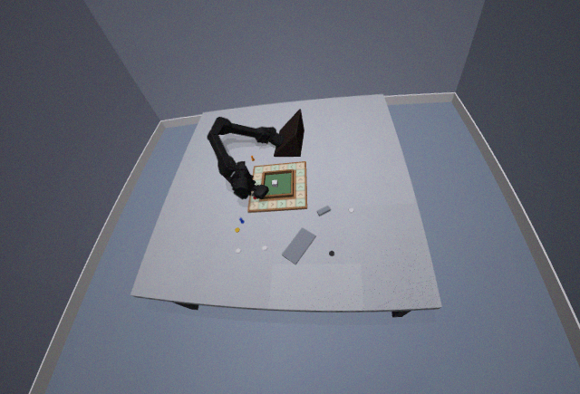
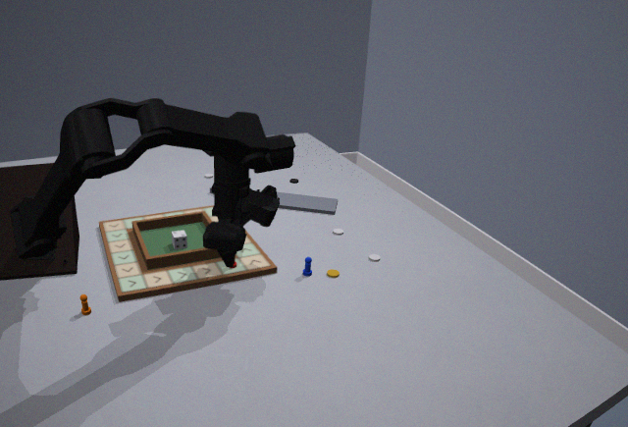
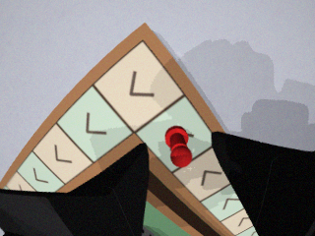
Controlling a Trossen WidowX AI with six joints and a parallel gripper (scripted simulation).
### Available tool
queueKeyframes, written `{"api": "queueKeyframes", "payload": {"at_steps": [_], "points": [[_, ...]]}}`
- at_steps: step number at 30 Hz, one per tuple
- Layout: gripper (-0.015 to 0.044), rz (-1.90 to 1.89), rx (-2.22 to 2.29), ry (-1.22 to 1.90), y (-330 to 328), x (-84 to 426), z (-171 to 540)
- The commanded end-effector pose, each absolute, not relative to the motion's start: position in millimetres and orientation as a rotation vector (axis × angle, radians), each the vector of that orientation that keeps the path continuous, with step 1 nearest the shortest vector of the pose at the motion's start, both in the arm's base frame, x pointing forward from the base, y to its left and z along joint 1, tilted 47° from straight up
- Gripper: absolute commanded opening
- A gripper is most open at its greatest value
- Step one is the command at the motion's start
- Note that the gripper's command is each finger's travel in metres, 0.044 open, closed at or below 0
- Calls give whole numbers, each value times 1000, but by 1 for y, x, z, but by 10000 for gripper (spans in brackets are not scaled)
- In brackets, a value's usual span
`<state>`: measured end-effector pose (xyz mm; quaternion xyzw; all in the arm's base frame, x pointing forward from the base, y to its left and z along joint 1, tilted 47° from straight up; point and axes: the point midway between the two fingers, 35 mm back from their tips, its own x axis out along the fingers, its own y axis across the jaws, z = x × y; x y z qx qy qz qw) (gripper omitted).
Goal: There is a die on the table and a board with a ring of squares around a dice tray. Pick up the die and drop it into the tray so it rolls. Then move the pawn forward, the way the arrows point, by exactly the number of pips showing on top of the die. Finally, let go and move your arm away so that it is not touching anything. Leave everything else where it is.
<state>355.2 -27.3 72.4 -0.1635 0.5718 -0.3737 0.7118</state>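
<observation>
My pincer [image 3: 180, 180] stands part open, holding nothing; pawn [image 3: 177, 146] stands on a green square, frame centre (die [image 2: 179, 239] in tray). I'd lift straight up, w/o brushing pawn.

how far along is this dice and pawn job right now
Done: the die lies in the tray. In hand: the red pawn stands on a green square, the open gripper straddling it without holding. Left: lifting the arm away. The top pips are unreadable, so the count is unconfirmed.
</observation>
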Motion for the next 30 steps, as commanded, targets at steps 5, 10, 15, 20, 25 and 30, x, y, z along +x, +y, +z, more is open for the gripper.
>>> {"api": "queueKeyframes", "payload": {"at_steps": [5, 10, 15, 20, 25, 30], "points": [[420, -830, -370, 1273, 8, 353, 106], [440, -808, -382, 1285, 18, 346, 104], [440, -669, -489, 1370, 78, 283, 94], [440, -570, -628, 1441, 112, 209, 90], [440, -561, -634, 1435, 115, 212, 89], [440, -561, -634, 1435, 115, 212, 89]]}}
